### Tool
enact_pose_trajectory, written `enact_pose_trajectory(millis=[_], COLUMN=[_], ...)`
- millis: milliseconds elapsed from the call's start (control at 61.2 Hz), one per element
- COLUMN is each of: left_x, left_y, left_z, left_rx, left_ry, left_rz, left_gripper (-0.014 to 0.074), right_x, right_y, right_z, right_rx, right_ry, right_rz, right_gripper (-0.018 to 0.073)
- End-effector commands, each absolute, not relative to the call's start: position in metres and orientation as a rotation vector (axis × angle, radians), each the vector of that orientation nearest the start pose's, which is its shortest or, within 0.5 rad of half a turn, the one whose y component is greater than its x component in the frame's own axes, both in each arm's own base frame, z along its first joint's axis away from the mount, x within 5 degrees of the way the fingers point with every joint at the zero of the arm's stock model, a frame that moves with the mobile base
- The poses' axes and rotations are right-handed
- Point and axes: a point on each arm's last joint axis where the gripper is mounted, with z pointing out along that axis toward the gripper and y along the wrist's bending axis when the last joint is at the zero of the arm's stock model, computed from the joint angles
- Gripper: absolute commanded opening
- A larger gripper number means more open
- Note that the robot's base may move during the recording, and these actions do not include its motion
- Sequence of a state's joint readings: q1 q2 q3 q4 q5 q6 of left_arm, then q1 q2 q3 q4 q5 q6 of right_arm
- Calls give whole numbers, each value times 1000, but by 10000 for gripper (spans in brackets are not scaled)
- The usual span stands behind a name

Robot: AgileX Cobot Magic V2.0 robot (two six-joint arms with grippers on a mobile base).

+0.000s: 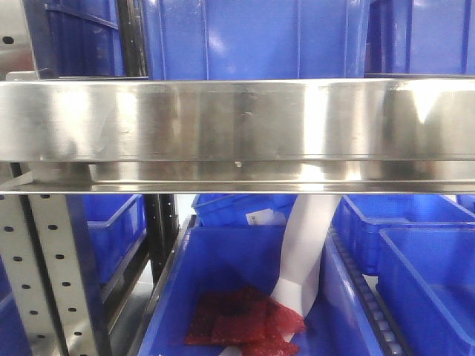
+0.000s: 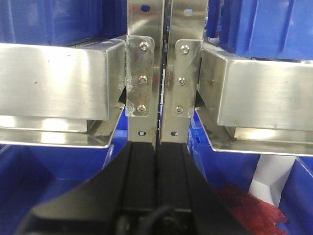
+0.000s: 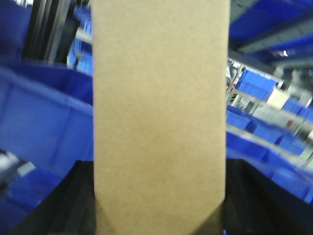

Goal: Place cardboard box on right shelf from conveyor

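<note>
The cardboard box (image 3: 159,98), a plain tan slab, stands upright and fills the middle of the right wrist view. My right gripper (image 3: 159,200) is shut on it, a black finger against each side. Blue bins blur behind it. The right shelf (image 1: 237,126) shows as a broad shiny steel front rail across the front view, and in the left wrist view as the steel rail (image 2: 269,93) right of the uprights. My left gripper (image 2: 157,147) is shut and empty, its tips just short of the paired uprights (image 2: 156,63). The conveyor is out of view.
Blue bins (image 1: 252,37) stand on the shelf above the rail. Below it, a blue bin (image 1: 223,289) holds red mesh bags (image 1: 237,322) and a white pouch (image 1: 304,252). A grey perforated upright (image 1: 44,267) stands at the left. Another steel shelf (image 2: 54,83) lies left of the uprights.
</note>
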State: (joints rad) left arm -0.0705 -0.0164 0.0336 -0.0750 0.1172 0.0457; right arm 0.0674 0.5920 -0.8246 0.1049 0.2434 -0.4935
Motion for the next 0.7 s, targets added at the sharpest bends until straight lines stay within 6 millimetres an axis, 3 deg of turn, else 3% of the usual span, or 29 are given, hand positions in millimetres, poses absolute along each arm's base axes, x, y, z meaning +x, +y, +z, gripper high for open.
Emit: enact_pose_trajectory(millis=[0, 212, 686], left_x=[56, 56, 56], left_y=[-4, -4, -4], left_z=[198, 198, 198], left_rx=[28, 28, 28], left_ry=[1535, 1535, 1535], left_rz=[-88, -88, -88], left_gripper=[-116, -116, -116], right_x=[126, 172, 250], right_y=[14, 44, 109], right_z=[441, 437, 425], right_rx=[-500, -855, -1113], right_ry=[1377, 1385, 1337], right_rz=[-382, -450, -428], right_gripper=[52, 52, 52])
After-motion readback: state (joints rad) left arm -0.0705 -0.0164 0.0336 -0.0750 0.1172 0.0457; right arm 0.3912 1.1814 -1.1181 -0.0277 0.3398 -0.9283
